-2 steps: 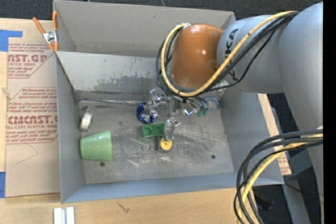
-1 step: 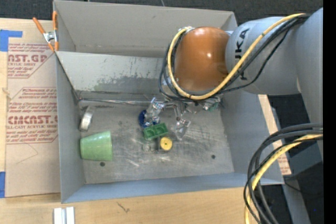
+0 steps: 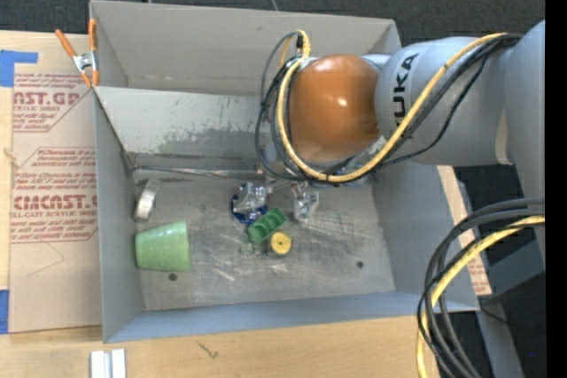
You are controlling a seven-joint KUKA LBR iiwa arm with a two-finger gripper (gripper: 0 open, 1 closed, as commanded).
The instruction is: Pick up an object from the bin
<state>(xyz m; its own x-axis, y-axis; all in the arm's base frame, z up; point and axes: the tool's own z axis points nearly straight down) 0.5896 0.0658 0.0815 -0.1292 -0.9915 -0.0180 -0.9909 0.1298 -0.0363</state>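
Note:
My gripper point(image 3: 282, 200) hangs low over the middle of the bin floor, its two metal fingers open and apart. A small blue and white thing point(image 3: 244, 204) lies against the left fingertip point(image 3: 259, 194). Just in front of the fingers lies a dark green ribbed piece point(image 3: 265, 227), with a small yellow wheel-like piece point(image 3: 281, 244) touching its right side. I cannot tell whether the green piece reaches up between the fingers.
A light green cup point(image 3: 164, 247) lies on its side at the bin's front left. Behind it, near the left wall, rests a small silvery cylinder point(image 3: 144, 204). The orange dome on the wrist hides the gripper's body.

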